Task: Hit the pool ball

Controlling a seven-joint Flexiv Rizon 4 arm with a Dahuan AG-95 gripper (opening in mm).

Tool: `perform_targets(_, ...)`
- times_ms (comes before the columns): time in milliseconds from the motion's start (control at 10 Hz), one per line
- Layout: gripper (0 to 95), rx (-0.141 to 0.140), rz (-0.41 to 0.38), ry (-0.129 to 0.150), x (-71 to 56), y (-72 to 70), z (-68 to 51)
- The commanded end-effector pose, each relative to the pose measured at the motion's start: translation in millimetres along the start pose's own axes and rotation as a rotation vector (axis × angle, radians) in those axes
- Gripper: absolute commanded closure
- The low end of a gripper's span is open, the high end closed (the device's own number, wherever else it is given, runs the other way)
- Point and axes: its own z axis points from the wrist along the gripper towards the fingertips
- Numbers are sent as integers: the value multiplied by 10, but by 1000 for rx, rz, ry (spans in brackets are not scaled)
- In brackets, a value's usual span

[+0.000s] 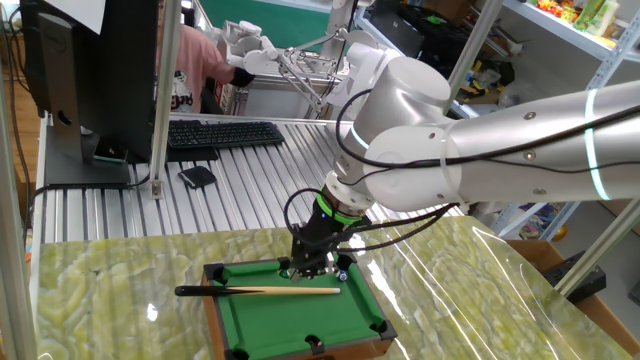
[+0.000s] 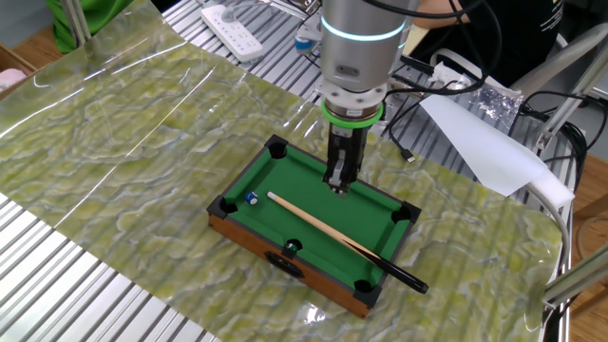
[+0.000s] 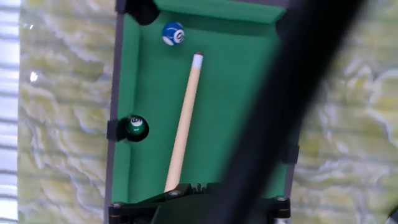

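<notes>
The pool ball (image 2: 252,199), small, blue and white, lies on the felt of the miniature green table (image 2: 285,264) beside a corner pocket. In the hand view the ball (image 3: 173,33) sits just beyond the pale tip of the wooden cue (image 3: 183,124). The cue (image 2: 323,228) lies diagonally on the felt, its black end over the rim, and also shows in both fixed views (image 1: 280,291). My gripper (image 2: 337,182) (image 1: 314,268) points down over the middle of the table, a little above the cue. Its fingers are seen edge-on, so their gap is hidden.
A green ball (image 3: 135,126) sits in a side pocket (image 2: 290,249). A dark blurred band (image 3: 280,112) crosses the hand view. Behind the marbled mat are a keyboard (image 1: 215,133) and a monitor (image 1: 90,70). A white sheet (image 2: 484,142) and cables lie beside the arm.
</notes>
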Motion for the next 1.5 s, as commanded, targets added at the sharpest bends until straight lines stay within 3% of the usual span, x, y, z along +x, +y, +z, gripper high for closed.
perform_targets(100,950,3,-77,1,-3,-11,-7)
perform_targets(500,950,3,153,2,-3,-11,-9)
perform_targets(1000,950,3,375,-1,-2,-28,-40)
perform_targets(1100,950,2,401,-1,-2,-28,-40)
perform_targets(1300,950,-1,372,-17,-2,-28,-40)
perform_targets(1500,950,0,363,-12,-2,-28,-40)
